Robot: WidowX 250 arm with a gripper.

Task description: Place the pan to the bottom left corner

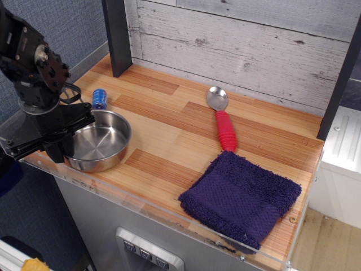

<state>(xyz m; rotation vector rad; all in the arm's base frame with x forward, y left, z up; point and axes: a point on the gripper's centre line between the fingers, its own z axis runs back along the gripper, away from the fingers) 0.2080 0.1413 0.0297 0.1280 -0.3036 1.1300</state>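
The shiny steel pan (100, 142) rests upright on the striped wood tabletop (163, 141), at its front left, close to the clear acrylic rim (107, 186). My gripper (61, 145) is at the pan's left rim, and its black fingers (56, 152) appear closed on that rim. The arm's body stands over the table's left edge and hides the very corner.
A small blue cylinder (99, 99) stands just behind the pan. A red-handled metal spoon (222, 123) lies mid-table. A purple towel (241, 197) lies at the front right. A dark post (117, 35) stands at the back left, before the plank wall.
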